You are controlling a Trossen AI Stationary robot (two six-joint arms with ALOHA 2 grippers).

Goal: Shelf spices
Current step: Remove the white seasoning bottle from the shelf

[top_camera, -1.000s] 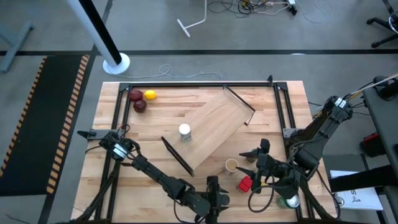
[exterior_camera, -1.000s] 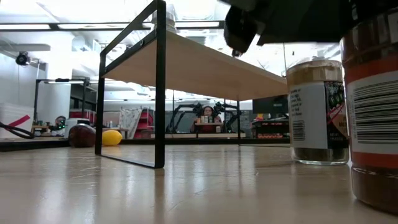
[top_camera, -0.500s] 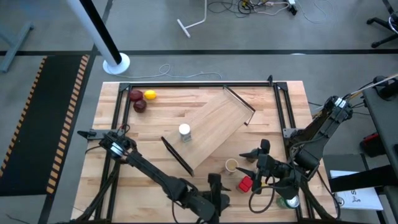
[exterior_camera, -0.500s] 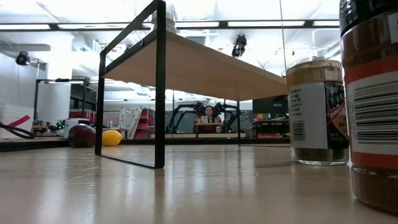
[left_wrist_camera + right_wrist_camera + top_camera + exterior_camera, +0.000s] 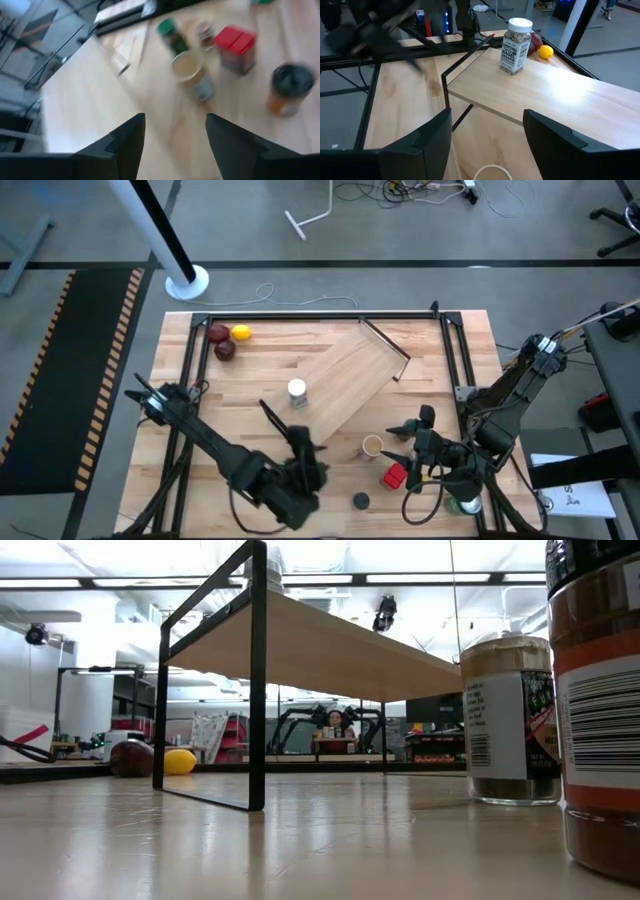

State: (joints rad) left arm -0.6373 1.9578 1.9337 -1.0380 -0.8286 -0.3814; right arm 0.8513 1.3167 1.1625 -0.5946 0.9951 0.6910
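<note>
Empty, jaws wide, the left gripper nears the shelf; a hasty reach could topple the white-capped jar, while the right gripper waits, equally open.

Dark jointed arms, exposed cables

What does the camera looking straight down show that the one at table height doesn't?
Only the high view shows both arms, the left fingers by the shelf's near end, the right fingers near the tan cylinder and the red box. Only the low view shows the shelf's underside and a person far behind. Both show the shelf, the yellow fruit and the black-capped jar.
</note>
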